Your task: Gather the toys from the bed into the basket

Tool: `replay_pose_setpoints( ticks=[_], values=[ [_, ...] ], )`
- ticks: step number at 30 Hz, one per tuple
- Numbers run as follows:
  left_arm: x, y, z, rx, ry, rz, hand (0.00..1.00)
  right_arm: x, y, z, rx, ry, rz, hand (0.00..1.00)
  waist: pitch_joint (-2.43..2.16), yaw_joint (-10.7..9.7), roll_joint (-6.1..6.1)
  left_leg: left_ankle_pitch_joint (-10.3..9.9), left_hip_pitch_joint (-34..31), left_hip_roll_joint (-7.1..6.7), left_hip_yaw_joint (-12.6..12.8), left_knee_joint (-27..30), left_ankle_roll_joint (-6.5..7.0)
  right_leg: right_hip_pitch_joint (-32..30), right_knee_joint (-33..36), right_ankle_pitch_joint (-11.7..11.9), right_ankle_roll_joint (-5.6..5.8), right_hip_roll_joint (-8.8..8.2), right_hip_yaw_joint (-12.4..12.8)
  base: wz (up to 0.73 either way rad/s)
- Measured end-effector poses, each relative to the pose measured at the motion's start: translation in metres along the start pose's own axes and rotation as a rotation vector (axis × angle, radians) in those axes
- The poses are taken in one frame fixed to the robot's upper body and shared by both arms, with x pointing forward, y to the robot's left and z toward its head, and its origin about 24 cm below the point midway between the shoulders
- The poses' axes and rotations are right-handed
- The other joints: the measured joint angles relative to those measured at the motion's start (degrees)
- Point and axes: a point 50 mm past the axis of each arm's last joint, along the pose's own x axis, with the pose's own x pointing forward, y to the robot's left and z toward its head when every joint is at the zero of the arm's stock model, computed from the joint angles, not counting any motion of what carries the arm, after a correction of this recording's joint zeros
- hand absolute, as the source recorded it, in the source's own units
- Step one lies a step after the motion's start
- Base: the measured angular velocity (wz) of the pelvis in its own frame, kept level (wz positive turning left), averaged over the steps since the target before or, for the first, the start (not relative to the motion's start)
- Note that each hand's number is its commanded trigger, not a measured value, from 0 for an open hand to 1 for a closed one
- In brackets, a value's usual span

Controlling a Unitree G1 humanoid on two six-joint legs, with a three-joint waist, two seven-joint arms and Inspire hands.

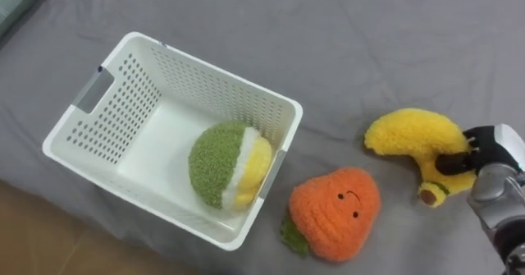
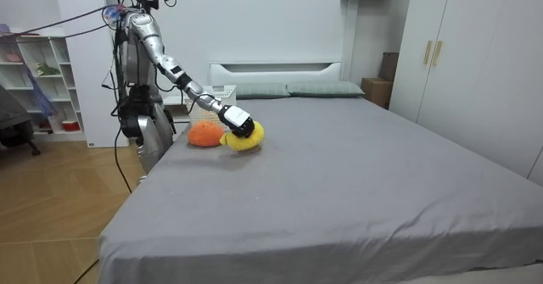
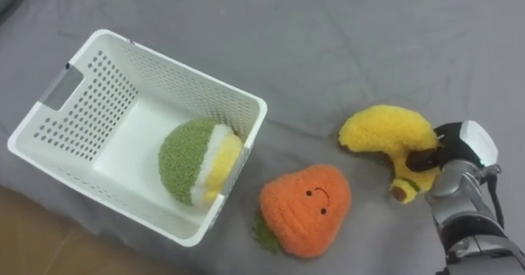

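A yellow banana plush (image 1: 410,135) lies on the grey bed at the right. My right hand (image 1: 492,148) comes in from the right edge, its dark fingers curled over the banana's lower end. An orange plush with a small face and green leaves (image 1: 340,209) rests just left of the banana. Left of that stands a white perforated basket (image 1: 209,66), with a green, white and yellow plush ball (image 1: 225,164) inside it, leaning against its near right wall. In the room view I stand at the bedside, right arm stretched over the bed, and my right hand (image 2: 237,119) is on the banana (image 2: 252,136).
The bed's edge runs close in front of the basket at the lower left, with wooden floor (image 1: 49,234) beyond it. Open grey sheet (image 1: 369,37) stretches across the top of the view. Two pillows (image 2: 288,89) lie at the headboard.
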Motion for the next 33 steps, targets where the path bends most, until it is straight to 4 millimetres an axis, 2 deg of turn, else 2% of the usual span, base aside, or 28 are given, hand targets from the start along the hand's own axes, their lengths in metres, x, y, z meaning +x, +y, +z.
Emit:
replay_pose_setpoints(
  ticks=[3, 6, 8, 11, 16, 21, 23, 30, 33],
  values=[
    [-0.002, 0.007, -0.003, -0.038, -0.002, 0.029, 0.00, -0.006, -0.001, 0.023, 0.035, -0.134, -0.016, 1.00, -0.84, -0.1, -0.90, 0.0, 2.9, 0.30, 0.7, -0.9, -0.02, 2.1, -0.1, 0.0, 0.00, 0.15, 1.1, -0.17],
    [-0.003, 0.010, -0.009, -0.062, 0.009, 0.058, 0.00, -0.012, -0.002, 0.036, 0.061, -0.218, -0.022, 1.00, -1.09, -0.9, -1.08, 0.0, 5.5, 0.29, 0.8, -1.6, -0.01, 4.4, -0.2, 0.0, 0.00, 0.18, 1.0, -0.04],
    [-0.006, 0.013, -0.016, -0.069, 0.020, 0.084, 0.00, -0.019, -0.003, 0.047, 0.082, -0.286, -0.026, 1.00, -1.64, -1.5, -1.27, -0.1, 7.5, 0.28, 1.0, -2.4, 0.00, 6.1, -0.3, 0.0, 0.04, 0.19, 1.1, -0.04],
    [-0.008, 0.013, -0.022, -0.069, 0.029, 0.083, 0.00, -0.028, -0.003, 0.057, 0.103, -0.359, -0.020, 1.00, -1.88, -1.9, -1.44, -0.1, 9.0, 0.29, 1.0, -2.5, 0.00, 7.6, -0.3, 0.0, 0.04, 0.18, 1.1, 0.00],
    [-0.010, 0.014, -0.029, -0.066, 0.045, 0.085, 0.00, -0.042, -0.004, 0.067, 0.105, -0.441, -0.007, 1.00, -2.02, -2.6, -1.83, -0.1, 9.7, 0.26, 1.0, -2.5, 0.00, 8.3, -0.3, 0.0, 0.05, 0.16, 1.1, 0.00],
    [-0.011, 0.011, -0.037, -0.136, 0.067, 0.095, 0.00, -0.057, 0.001, 0.064, 0.052, -0.488, 0.031, 1.00, -1.82, -2.6, -2.00, -0.2, 12.2, 0.19, 0.9, -3.0, 0.07, 10.7, -0.8, -0.1, 0.16, 0.21, 1.4, 0.01],
    [-0.011, 0.011, -0.036, -0.138, 0.063, 0.096, 0.00, -0.064, -0.001, 0.076, 0.016, -0.554, 0.037, 1.00, -1.41, -2.6, -2.14, -0.2, 12.4, 0.16, 1.0, -3.1, 0.03, 10.9, -1.1, 0.0, 0.22, 0.40, 2.2, -0.08],
    [-0.011, 0.011, -0.033, -0.121, 0.048, 0.095, 0.00, -0.082, -0.017, 0.107, 0.064, -0.707, -0.001, 1.00, -1.35, -2.3, -2.11, -0.2, 12.8, 0.21, 1.5, -3.4, 0.00, 11.0, -1.2, 0.0, 0.24, 0.47, 2.8, -0.05],
    [-0.010, 0.007, -0.027, -0.105, 0.029, 0.097, 0.00, -0.088, -0.020, 0.114, 0.076, -0.740, -0.012, 1.00, -1.33, -1.2, -2.10, -0.2, 13.0, 0.29, 1.8, -3.7, 0.01, 11.0, -1.2, 0.0, 0.25, 0.47, 2.9, -0.05]
  ],
)
